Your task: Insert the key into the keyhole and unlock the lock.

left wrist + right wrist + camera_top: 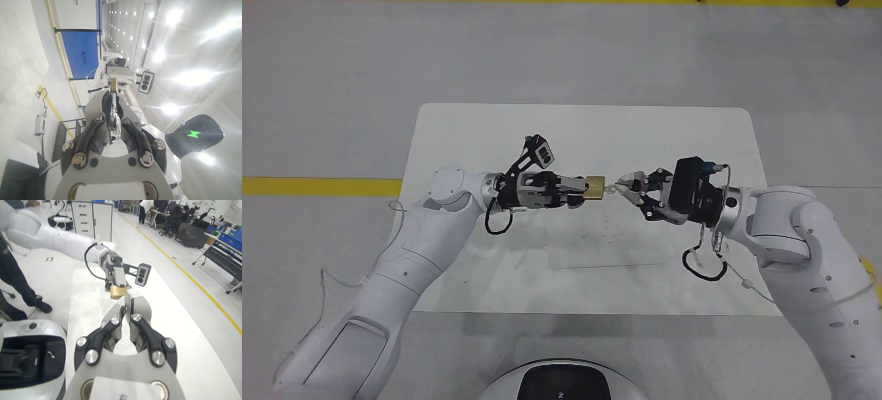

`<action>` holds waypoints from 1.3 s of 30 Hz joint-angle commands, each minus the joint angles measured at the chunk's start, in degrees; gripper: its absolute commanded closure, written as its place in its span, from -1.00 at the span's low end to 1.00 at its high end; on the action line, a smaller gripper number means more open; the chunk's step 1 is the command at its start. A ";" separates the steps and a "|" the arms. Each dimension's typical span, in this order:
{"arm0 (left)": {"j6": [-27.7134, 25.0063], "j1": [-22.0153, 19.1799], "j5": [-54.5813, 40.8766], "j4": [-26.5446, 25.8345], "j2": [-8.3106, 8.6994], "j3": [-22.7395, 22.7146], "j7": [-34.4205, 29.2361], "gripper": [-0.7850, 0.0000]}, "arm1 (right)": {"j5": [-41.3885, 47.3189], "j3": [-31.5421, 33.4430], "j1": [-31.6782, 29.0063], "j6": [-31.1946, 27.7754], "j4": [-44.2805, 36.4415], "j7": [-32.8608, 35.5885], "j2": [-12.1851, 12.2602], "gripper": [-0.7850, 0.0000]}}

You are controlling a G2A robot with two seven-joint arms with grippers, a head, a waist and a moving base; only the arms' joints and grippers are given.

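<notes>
**Top view**
- Item 1: the lock [595,185], with a brass body. It is held in the air above the white table [492,130], between the two sets of fingertips.
- Item 2: the left gripper [580,187]. You see its fingers drawn narrow on the lock's near end, with the body sticking out past their tips.
- Item 3: the right gripper [626,186]. It faces the left one, tip to tip, with its fingertips just beside the lock's free end.

**Left wrist view**
- Left gripper [113,103]: the dark fingers [105,103] are clamped from both sides on the silver shackle [113,113], which runs back between them.
- Lock [114,85]: the brass body stands just beyond the fingertips, in line with them. The right gripper's pale fingers are right behind it.

**Right wrist view**
- Right gripper [126,295]: the white fingers [138,306] are pressed almost together, leaving only a thin slit. Whatever they may be pinching is hidden from you.
- Lock [117,292]: it sits directly ahead of these fingertips, touching or nearly touching them. You cannot tell which. The left gripper grips it from the far side.
</notes>
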 commanded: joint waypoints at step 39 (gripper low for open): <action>1.41 -2.56 4.34 1.75 -1.66 0.88 -0.99 1.00 | -3.64 -8.27 5.28 2.68 3.75 3.16 -2.13 -0.54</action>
